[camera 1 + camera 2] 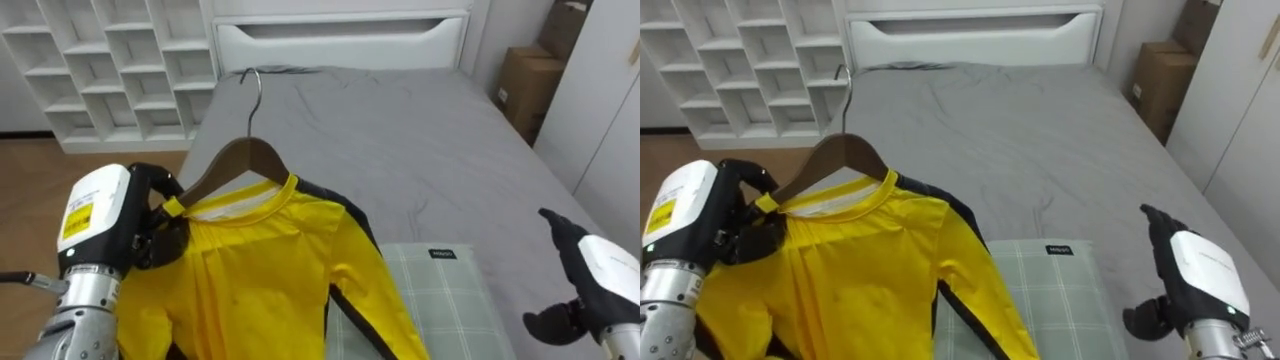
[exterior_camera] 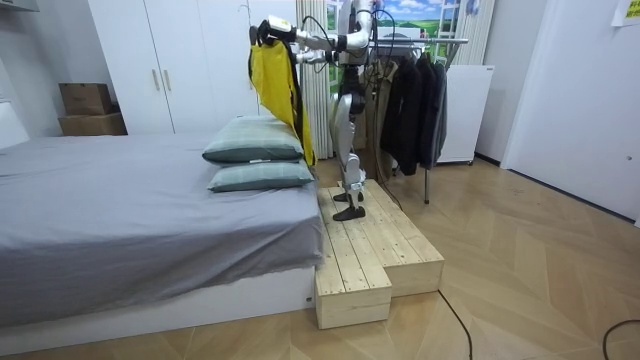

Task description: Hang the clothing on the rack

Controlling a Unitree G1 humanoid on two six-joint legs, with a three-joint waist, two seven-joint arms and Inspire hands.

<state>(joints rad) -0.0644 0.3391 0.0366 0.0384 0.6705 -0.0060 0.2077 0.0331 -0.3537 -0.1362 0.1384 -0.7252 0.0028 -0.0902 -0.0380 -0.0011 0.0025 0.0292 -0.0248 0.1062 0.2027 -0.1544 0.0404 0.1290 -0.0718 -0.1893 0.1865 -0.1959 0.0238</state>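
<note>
Robot stands on a low platform (image 2: 370,250) of pale wooden planks, stepped in two levels, hard against the pillow end of the bed (image 1: 400,130). Its arms are raised over the mattress. Behind it is a clothes rack (image 2: 440,42) on a thin metal rail, with dark garments (image 2: 410,105) hanging in a dense row.

Left hand (image 1: 100,215): white shell on the back, black fingers curled tight round one end of the wooden hanger (image 1: 235,160) and the cloth bunched there – a firm grip. The hanger is a smooth brown arch with a thin metal hook (image 1: 255,95) that rises and curls over above the sheet.

The yellow shirt (image 1: 265,270) is draped on the hanger. Its fabric is soft and faintly creased, with a ribbed round collar and a black stripe down the sleeve edge. In the room view it hangs lengthwise from the raised hand, just beside the stacked pillows.

Right hand (image 1: 600,275): low on the robot's right, over the bed, with its fingers loose and spread – open, touching neither shirt nor hanger.

The bed sheet is grey and matte, with a few shallow wrinkles. The pillow (image 1: 445,300) below the shirt is a pale green-grey check with a small dark label at its edge. Beyond the bed are a white headboard (image 1: 340,40), a white cubby shelf (image 1: 110,60) of square cells and a cardboard box (image 1: 522,85).
</note>
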